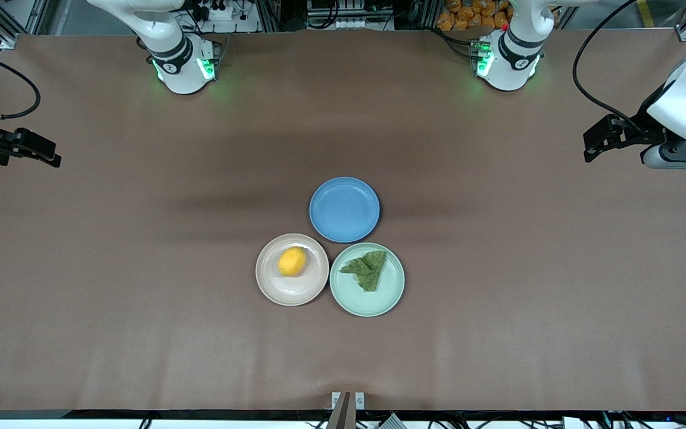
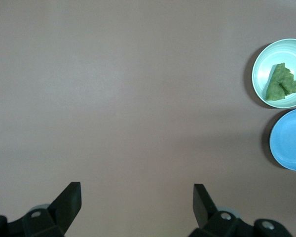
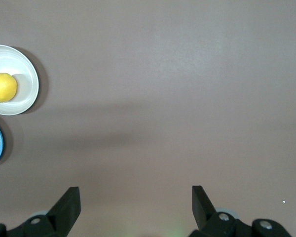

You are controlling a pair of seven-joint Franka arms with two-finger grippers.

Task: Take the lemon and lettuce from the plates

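The lemon (image 1: 292,261) is looking small, oval and yellow. The lettuce (image 1: 368,269) is looking dark green and wrinkly. Both are sitting well apart from the fingers. The left gripper (image 2: 137,200) is hanging over the tabletop (image 1: 140,268) at its own end, fingers apart. The right gripper (image 3: 135,200) is doing likewise at its end. The lemon is lying on the beige plate (image 1: 271,287), the lettuce on the green plate (image 1: 361,301), beside a blue plate (image 1: 344,209).

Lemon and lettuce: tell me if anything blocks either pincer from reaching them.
Nothing visible does. The lemon and lettuce lie uncovered on their plates; only bare table separates them from the open right pincer and open left pincer.
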